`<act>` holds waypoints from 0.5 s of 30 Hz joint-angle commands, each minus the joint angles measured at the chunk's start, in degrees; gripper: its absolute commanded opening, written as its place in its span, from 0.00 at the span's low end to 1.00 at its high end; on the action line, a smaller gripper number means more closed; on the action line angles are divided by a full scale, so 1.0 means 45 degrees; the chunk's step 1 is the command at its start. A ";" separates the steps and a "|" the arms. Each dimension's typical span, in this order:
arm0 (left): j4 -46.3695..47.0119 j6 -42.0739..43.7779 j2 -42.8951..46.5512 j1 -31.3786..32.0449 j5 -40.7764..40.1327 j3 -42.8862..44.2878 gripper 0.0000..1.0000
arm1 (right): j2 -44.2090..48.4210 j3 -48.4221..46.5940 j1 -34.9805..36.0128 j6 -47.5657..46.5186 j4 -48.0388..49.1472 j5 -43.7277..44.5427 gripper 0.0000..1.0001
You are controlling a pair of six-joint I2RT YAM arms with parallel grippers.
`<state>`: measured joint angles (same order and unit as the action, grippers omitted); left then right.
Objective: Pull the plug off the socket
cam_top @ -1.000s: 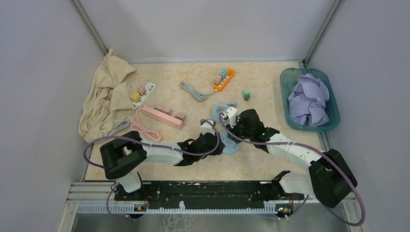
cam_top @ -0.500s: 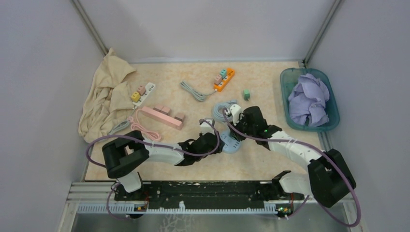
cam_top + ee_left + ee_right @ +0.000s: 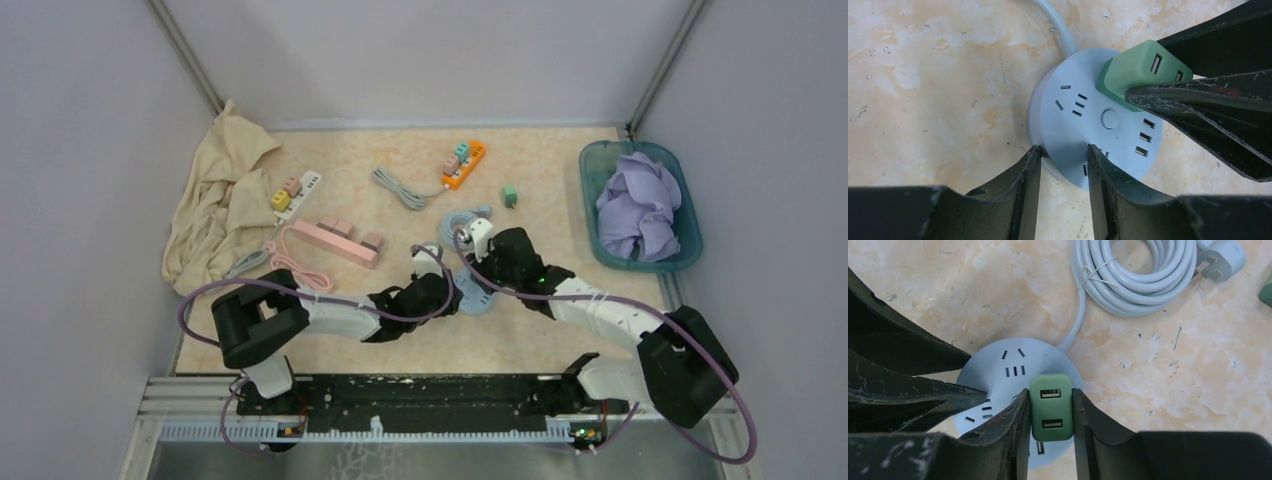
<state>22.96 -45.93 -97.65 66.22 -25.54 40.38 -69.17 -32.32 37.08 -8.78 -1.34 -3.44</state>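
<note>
The right gripper (image 3: 477, 283) and left gripper (image 3: 452, 297) meet over the round socket (image 3: 486, 303) at mid-table, hiding the plug from above. From the left wrist, the left jaws straddle the socket's 6 o'clock rim; whether they pinch or only press is unclear. The green plug (image 3: 1140, 72) sits at 1 o'clock. From the right wrist, the right jaws clamp the plug, which looks seated. The pull remains, and the prongs are hidden.

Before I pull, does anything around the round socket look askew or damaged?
Nothing stands out. The green plug sits squarely on the round socket, pinched by the right gripper. The left gripper rests on the socket's near rim. The cable is neatly coiled.
</note>
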 commanded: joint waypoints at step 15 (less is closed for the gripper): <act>-0.1041 0.0234 -0.0722 0.0181 0.1270 -0.0656 0.43 | 0.0933 0.0155 -0.0969 -0.1252 0.0269 -0.6755 0.00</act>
<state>23.77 -45.39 -97.76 66.28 -24.67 40.10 -67.33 -31.11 30.17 -13.54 -2.81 -17.41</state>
